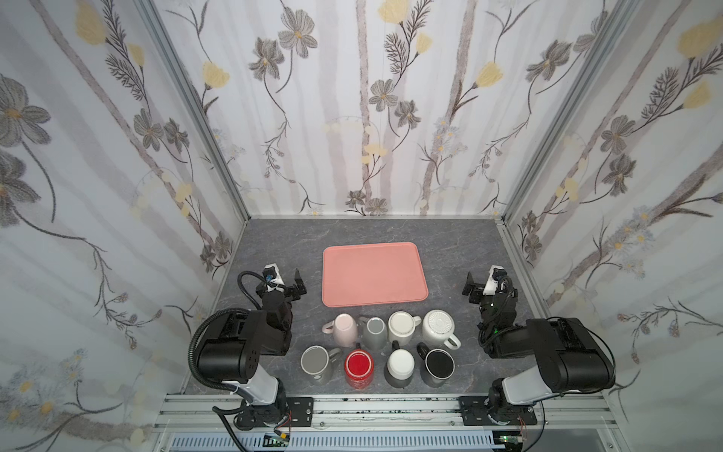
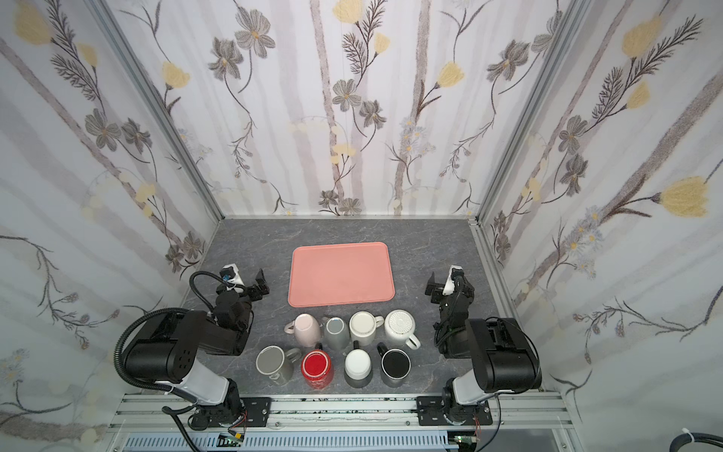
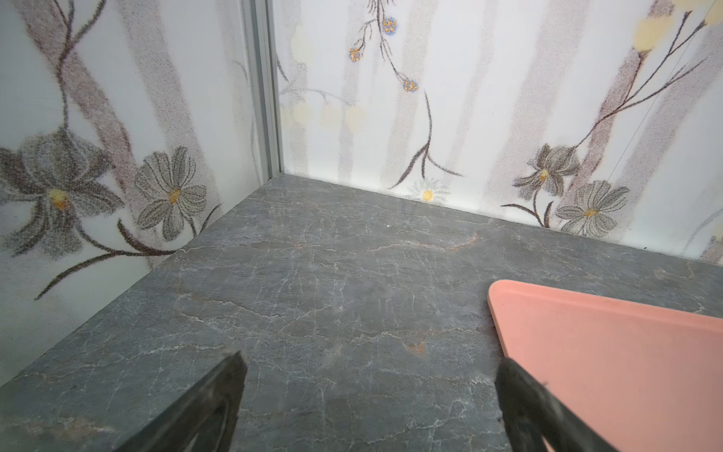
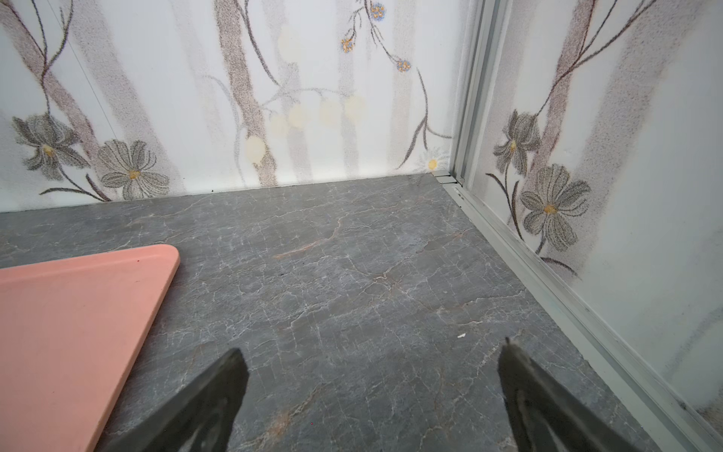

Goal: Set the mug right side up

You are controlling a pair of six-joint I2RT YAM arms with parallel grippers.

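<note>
Step one, not begun: left gripper (image 3: 371, 360) and right gripper (image 4: 373, 348) wide open, empty, at 9 and 3 o'clock of pink tray (image 1: 373, 274). Mugs (image 1: 401, 328) bottom-up at 6 o'clock. Next: reach down, grab one, flip.

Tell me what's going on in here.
Nothing is being handled yet. The left claw and right claw are both open and empty, hovering on either side of the bare pink tray. Eight mugs stand in two rows on the grey table in front of the tray, untouched; the ribbed white mug is clearly bottom-up.
</note>
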